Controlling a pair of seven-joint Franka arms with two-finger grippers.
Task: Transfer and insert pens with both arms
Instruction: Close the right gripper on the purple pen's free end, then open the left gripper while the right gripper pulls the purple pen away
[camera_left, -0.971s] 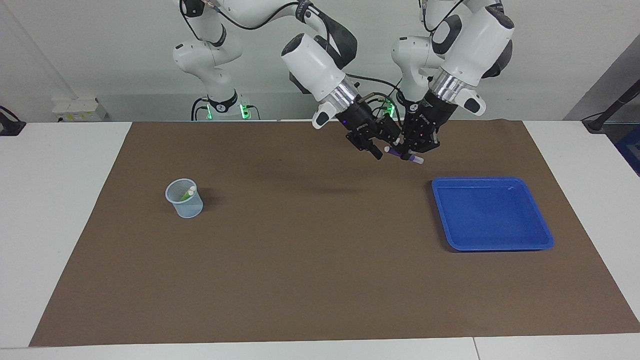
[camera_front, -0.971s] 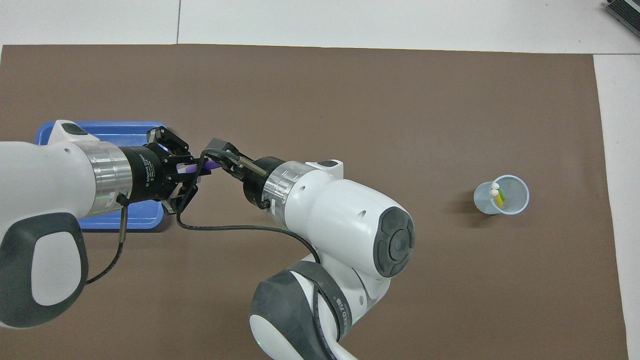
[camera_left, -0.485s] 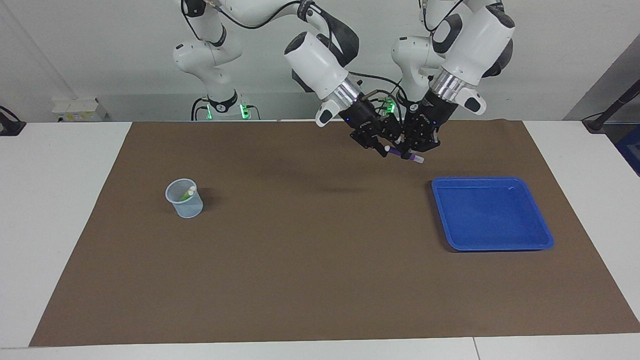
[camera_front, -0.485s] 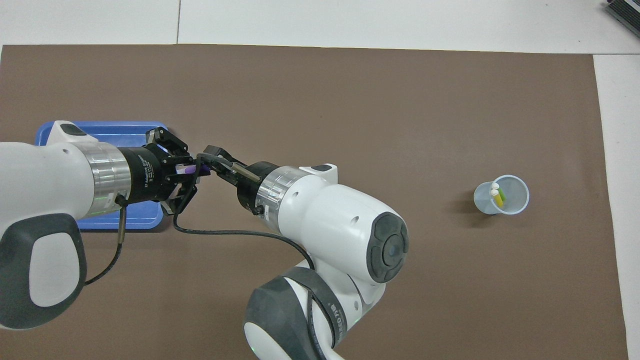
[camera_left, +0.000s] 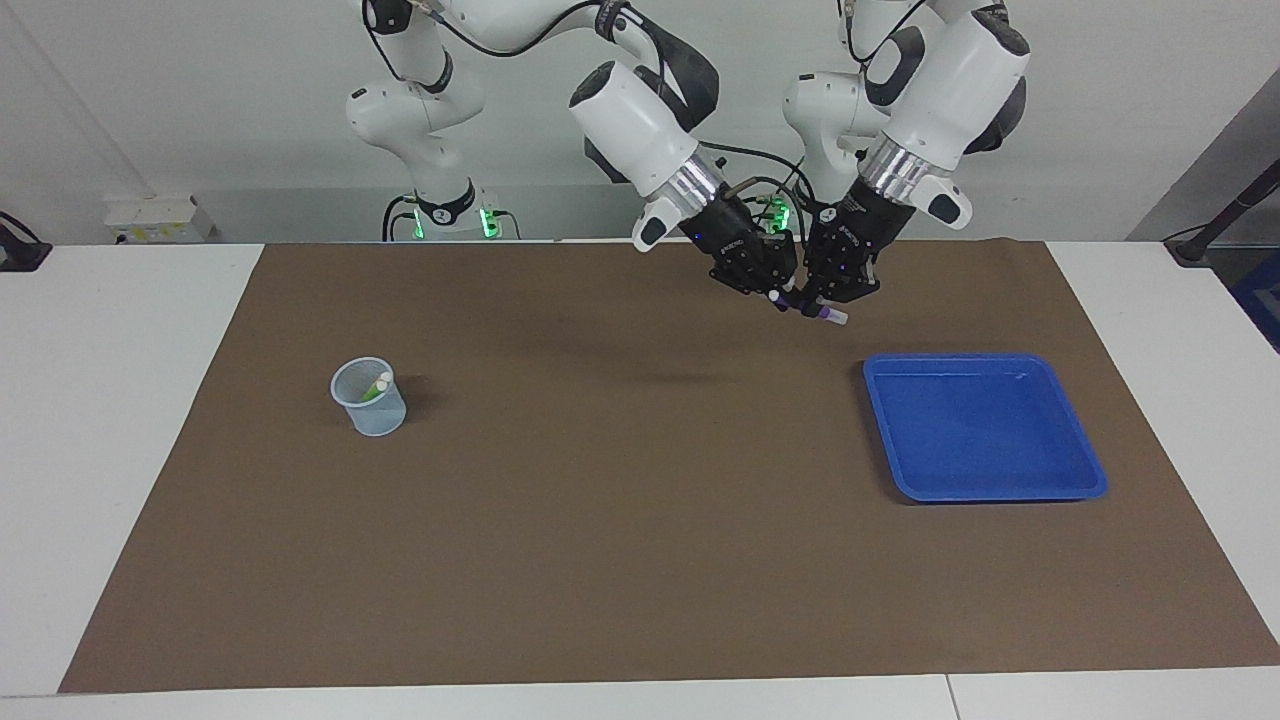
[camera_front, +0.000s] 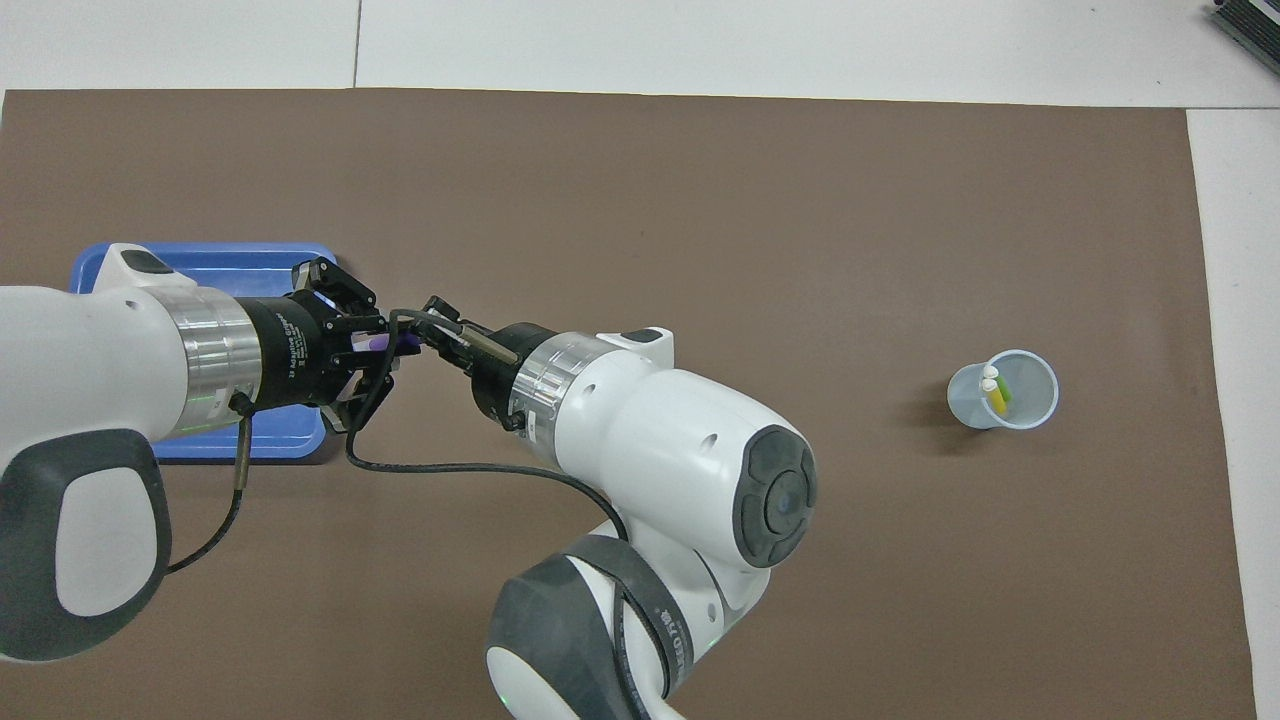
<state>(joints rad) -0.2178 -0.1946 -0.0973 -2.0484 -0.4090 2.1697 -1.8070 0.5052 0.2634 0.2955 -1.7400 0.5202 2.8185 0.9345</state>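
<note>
Where it stood open a second ago, right gripper (camera_left: 775, 295) now clamps purple pen (camera_left: 812, 310) beside left gripper (camera_left: 815, 305), also clamped on it.

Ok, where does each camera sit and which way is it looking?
Facing view: high across the table, looking at the robots; both arms show, left gripper and right gripper over the brown mat.
Overhead view: above the robots' end, looking steeply down; arms enter from the left and the bottom.
Shared: purple pen, blue tray, cup.
</note>
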